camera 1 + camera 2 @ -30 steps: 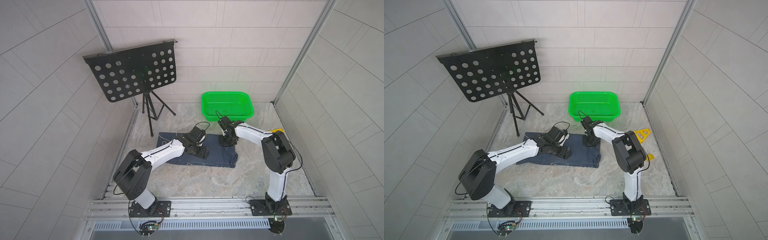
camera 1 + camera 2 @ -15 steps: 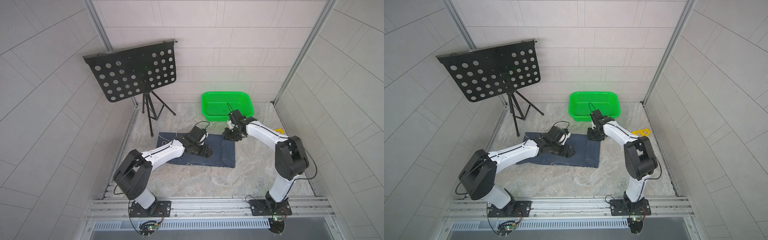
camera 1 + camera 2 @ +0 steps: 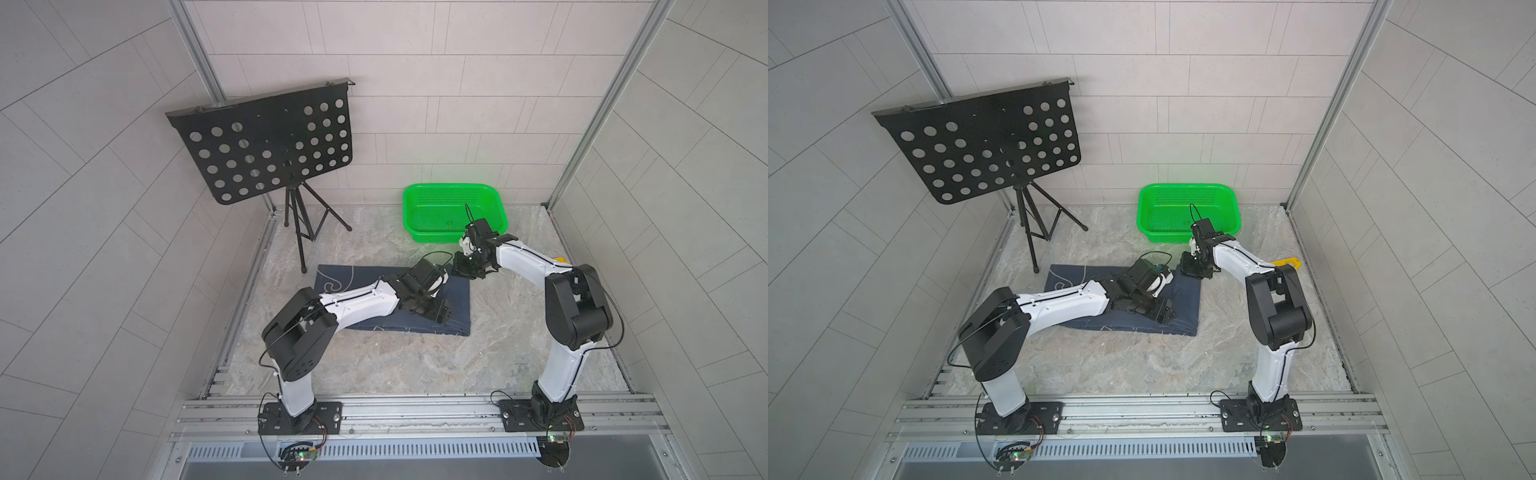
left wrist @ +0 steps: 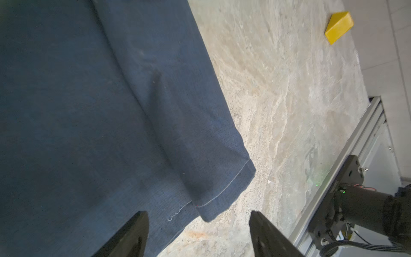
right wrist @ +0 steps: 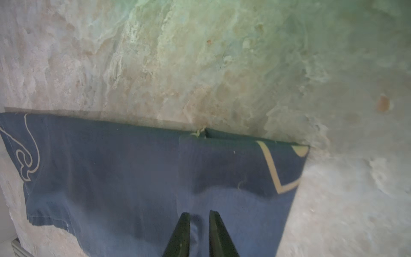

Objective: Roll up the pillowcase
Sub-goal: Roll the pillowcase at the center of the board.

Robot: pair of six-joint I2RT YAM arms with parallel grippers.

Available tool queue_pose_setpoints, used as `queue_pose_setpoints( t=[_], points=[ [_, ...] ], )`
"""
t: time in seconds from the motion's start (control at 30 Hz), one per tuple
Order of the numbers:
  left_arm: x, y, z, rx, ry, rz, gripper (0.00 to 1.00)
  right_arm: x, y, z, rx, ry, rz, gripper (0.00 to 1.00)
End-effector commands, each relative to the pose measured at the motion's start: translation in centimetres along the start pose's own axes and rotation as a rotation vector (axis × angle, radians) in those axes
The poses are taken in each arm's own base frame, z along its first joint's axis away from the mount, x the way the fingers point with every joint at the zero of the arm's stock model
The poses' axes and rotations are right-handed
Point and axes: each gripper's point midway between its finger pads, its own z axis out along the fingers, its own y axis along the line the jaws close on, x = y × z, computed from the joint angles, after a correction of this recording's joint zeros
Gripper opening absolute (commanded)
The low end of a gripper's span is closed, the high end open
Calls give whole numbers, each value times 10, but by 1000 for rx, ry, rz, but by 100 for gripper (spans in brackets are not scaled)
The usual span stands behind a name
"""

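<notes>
Both top views: pillowcase (image 3: 455, 301) (image 3: 1183, 305) flat on floor, just below ctr of frame, long axis side to side across frame, tilted a touch. Pale curl drawing at its frame-left end. Frame-right end doubled over, thicker. L gripper (image 3: 440, 311) (image 3: 1163, 311) low over cloth near its lower-right corner, jaws apart, nothing between. R gripper (image 3: 467, 272) (image 3: 1192, 270) down on upper-right corner of cloth; jaw state unclear from here.

Floor (image 3: 395, 365): beige marble-look sheet. Pale grey tiled walls on three sides, alu posts in back corners. Alu rail (image 3: 415, 411) along frame bottom w/ both arm bases. Green mesh basket (image 3: 453, 193) at back, right of ctr, apart from cloth. Black perforated music stand (image 3: 266, 145) upper left, on tripod. Yellow block (image 3: 1287, 262) behind R arm, partly hidden.

L wrist: pillowcase (image 4: 89, 111) dark blue, denim-look, folded flap w/ pale stitched hem ending in a corner. L gripper (image 4: 198, 213) fingers (image 4: 133, 233) wide apart, clamping nothing, one over cloth, other over bare floor. Yellow block (image 4: 339, 26) well apart, near wall.

R wrist: blurred. Pillowcase (image 5: 111, 178) as a band, far edge straight against bare floor. Pale curl at one end, pale V-band on doubled flap at other. R gripper (image 5: 199, 214) jaws nearly together, small pucker of cloth pinched between. Green cast on floor beyond.
</notes>
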Motion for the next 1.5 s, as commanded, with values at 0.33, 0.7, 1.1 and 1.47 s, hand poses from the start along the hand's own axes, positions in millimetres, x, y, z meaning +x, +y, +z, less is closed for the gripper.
queue_pose_setpoints(
  t=[0.33, 0.7, 1.1, 1.47],
  points=[
    [40, 23, 39, -229, 156, 197, 72, -33, -1, 33, 13, -83, -54, 19],
    [17, -5, -11, -180, 97, 231, 76, -47, 30, -27, -143, -197, -82, 26],
    [-40, 3, -19, -260, -3, 268, 73, 33, -42, -76, -148, -163, 116, 57],
    [-36, 39, 22, -405, 35, 303, 65, 57, -57, -37, -315, -122, 294, 71]
  ],
)
